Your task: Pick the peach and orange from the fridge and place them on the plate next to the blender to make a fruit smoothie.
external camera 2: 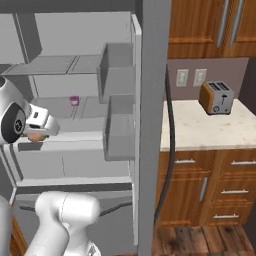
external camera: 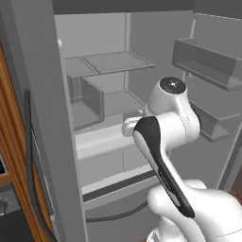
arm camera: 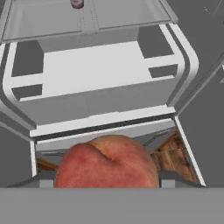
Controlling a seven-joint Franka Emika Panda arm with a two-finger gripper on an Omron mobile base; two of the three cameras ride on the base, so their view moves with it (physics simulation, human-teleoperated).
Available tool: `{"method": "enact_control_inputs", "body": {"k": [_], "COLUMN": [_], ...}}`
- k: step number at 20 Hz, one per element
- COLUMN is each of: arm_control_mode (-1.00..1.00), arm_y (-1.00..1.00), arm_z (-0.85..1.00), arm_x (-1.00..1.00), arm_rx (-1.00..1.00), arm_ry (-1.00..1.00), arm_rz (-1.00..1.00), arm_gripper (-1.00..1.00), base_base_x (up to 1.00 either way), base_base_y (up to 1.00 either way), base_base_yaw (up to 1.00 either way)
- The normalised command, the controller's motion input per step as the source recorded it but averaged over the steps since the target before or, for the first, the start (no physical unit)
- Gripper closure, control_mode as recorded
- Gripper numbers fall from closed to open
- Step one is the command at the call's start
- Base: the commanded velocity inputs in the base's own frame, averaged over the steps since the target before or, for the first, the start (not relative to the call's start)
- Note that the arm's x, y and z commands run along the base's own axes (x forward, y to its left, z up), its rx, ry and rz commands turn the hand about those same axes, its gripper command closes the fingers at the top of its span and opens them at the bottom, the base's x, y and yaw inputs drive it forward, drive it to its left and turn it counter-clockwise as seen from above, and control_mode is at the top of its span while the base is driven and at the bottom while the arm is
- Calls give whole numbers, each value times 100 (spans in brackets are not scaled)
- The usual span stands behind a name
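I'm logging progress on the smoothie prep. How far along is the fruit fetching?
The peach sits close against the gripper, apparently grasped, in front of the open fridge, so the first pick looks done. Nothing has reached the plate yet. Left: carry the peach over, then fetch the orange.

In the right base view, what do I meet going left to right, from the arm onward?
Gripper shut on the peach → small pink item on the fridge shelf → open fridge door → its dark curved handle → wall outlets → toaster.
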Motion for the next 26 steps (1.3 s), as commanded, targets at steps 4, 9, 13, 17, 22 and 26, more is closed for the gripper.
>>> {"method": "enact_control_inputs", "body": {"k": [4,9,13,17,22,26], "arm_control_mode": [100,100,100,100,100,100], "arm_y": [0,0,0,0,0,0], "arm_z": [0,0,0,0,0,0], "arm_x": [0,0,0,0,0,0], "arm_rx": [0,0,0,0,0,0], "arm_ry": [0,0,0,0,0,0], "arm_rz": [0,0,0,0,0,0], "arm_gripper": [100,100,100,100,100,100], "base_base_x": [-96,-98,-57,-41,-26,-31], "base_base_y": [16,8,0,0,-1,-24], "base_base_yaw": [-13,-51,-83,-87,-87,-79]}}
